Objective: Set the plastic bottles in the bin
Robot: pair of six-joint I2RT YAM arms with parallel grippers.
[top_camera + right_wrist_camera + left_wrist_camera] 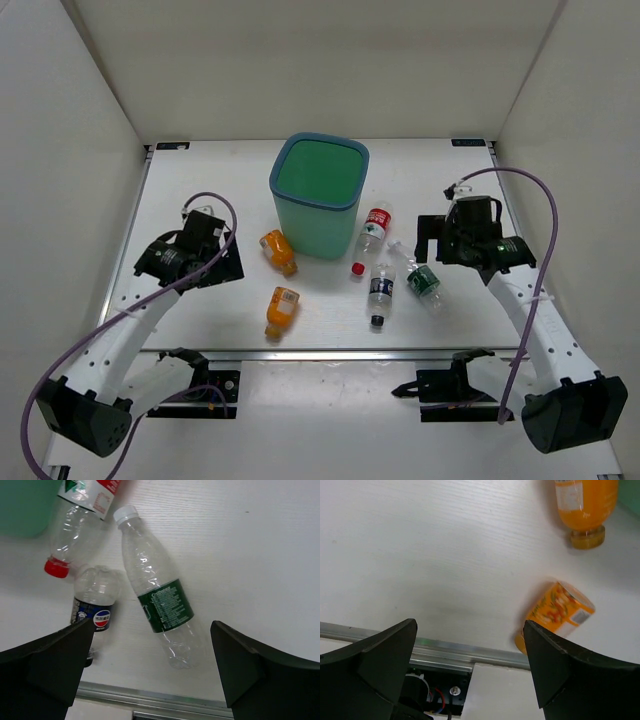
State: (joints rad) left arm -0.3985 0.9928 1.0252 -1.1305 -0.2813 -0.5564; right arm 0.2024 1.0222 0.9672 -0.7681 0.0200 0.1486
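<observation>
The teal bin (pixel 310 232) stands upright at the back middle of the table. Two orange bottles lie left of and in front of it, one near its base (pixel 279 252), one nearer the front (pixel 281 311). Three clear bottles lie to its right: red label (pixel 372 236), blue label (pixel 381 292), green label (pixel 422 279). My left gripper (pixel 222 266) is open and empty, left of the orange bottles (pixel 560 612) (pixel 585 505). My right gripper (pixel 432 240) is open and empty above the green-label bottle (pixel 160 595), with the blue-label bottle (pixel 95 605) and red-label bottle (pixel 82 515) to its left.
White walls enclose the table on the left, back and right. An aluminium strip (pixel 330 352) runs along the table's front edge, with the arm mounts (pixel 445 385) below it. Purple cables (pixel 545 215) loop off both arms.
</observation>
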